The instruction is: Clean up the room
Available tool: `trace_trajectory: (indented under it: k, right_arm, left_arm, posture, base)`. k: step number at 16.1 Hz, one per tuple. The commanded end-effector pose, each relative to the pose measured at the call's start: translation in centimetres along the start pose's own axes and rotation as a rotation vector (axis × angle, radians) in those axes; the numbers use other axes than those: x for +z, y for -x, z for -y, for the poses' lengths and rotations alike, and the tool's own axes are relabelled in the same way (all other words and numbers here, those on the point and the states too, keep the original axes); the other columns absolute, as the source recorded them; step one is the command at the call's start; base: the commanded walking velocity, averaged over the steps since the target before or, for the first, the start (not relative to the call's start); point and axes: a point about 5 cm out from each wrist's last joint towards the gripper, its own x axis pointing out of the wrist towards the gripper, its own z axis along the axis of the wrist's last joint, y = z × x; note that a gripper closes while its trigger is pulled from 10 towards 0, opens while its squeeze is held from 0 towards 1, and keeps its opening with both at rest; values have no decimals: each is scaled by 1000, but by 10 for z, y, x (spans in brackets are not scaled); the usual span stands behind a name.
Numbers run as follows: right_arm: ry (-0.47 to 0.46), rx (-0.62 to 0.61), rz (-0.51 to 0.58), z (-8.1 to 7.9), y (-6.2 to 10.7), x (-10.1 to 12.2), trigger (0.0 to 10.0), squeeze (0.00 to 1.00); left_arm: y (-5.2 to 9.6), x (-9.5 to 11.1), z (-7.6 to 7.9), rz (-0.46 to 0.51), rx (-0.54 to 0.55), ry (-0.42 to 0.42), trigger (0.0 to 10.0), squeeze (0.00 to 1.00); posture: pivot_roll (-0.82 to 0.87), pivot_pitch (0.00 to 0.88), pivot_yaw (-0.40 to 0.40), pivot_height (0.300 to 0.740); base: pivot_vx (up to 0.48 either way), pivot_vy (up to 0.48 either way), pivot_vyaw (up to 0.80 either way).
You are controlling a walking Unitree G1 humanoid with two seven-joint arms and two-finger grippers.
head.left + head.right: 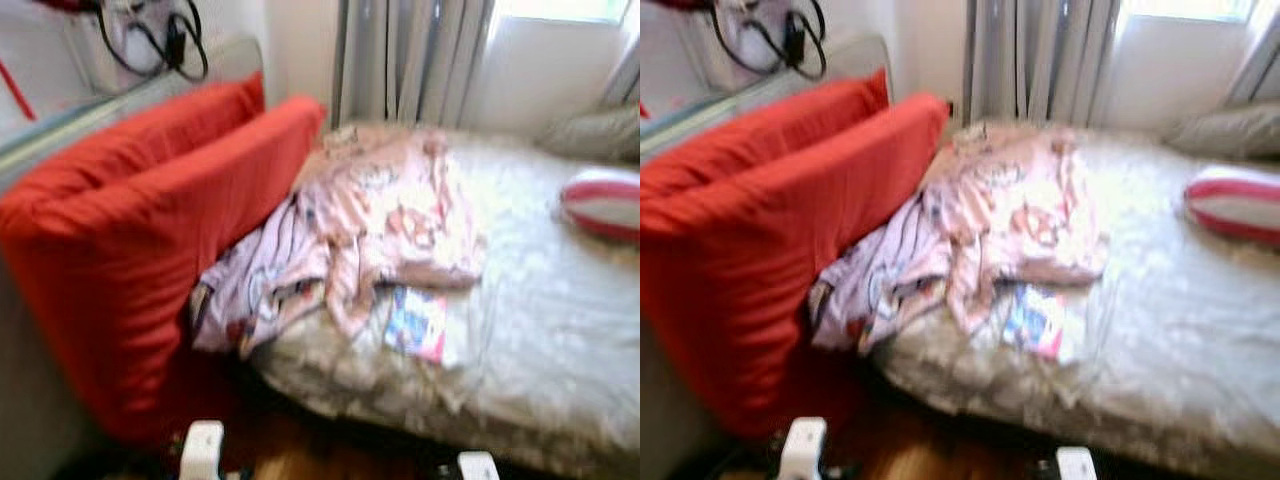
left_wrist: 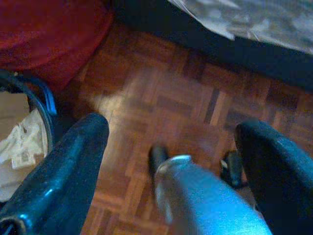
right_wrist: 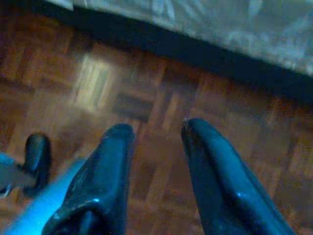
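Bedroom w/ parquet floor and a low bed under a pale, crinkled cover, grey curtains behind it by a bright window. Head views blurred. On the bed's left half lies a heap of pink clothing, rumpled, spilling toward the edge; a lilac striped garment hangs off the side next to it, touching the big red cushion that leans vs. the wall on the robot's left. Just beside the pink heap, near the mattress edge, a small colourful packet or booklet — can't tell which. Red-and-white striped pillow sits far right, well apart from the clothes.

Both arms low over the floor. Left gripper: fingers spread wide, nothing between them, parquet below, red fabric and a bin w/ crumpled paper off to one side. Right gripper: fingers parted w/ a narrower gap, empty, above parquet near the bed's dark base.
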Motion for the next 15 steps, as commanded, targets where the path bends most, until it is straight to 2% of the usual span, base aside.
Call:
trace_trajectory:
  k: [1, 4, 8, 10, 11, 12, 13, 14, 15]
  right_arm:
    - [-11, 22, 4, -9, -1, 0, 10000, 0]
    - [-40, 13, 21, -6, -1, 0, 10000, 0]
    - [-34, 1, 28, -3, -1, 5, 10000, 0]
    - [-38, -12, 40, -2, -1, 7, 10000, 0]
    - [-46, -13, 46, -2, -1, 7, 10000, 0]
    - [-49, -13, 50, -2, -1, 7, 10000, 0]
    - [-46, -6, 63, -10, -3, 13, 10000, 0]
    - [-52, -4, 82, -14, -4, 18, 10000, 0]
    - [-58, -4, 92, -15, -4, 20, 10000, 0]
  left_arm:
    - [2, -4, -9, -14, 26, 8, 10000, 0]
    - [2, -5, -8, -16, 25, 9, 10000, 0]
    - [3, -6, -8, -18, 25, 11, 10000, 0]
    - [3, -7, -8, -20, 26, 13, 10000, 0]
    - [3, -7, -8, -17, 27, 13, 10000, 0]
    - [3, -6, -8, -10, 29, 23, 10000, 0]
    - [2, -2, -10, 19, 48, 99, 10000, 0]
    - [2, 2, -11, 45, 54, 131, 10000, 0]
    - [2, 4, -12, 58, 54, 135, 10000, 0]
  posture:
    - [40, 0, -28, 740]
    - [39, 0, -27, 740]
    - [39, 0, -29, 740]
    - [39, 0, -29, 740]
    - [36, 0, -27, 740]
    - [36, 0, -29, 740]
    - [39, 0, -29, 740]
    - [34, 0, -27, 740]
    - [34, 0, -27, 740]
  base:
    - [345, 0, 0]
    - [342, 0, 0]
    - [346, 0, 0]
    - [345, 0, -728]
    - [0, 0, 0]
    - [0, 0, 0]
    - [0, 0, 0]
    - [0, 0, 0]
    - [0, 0, 0]
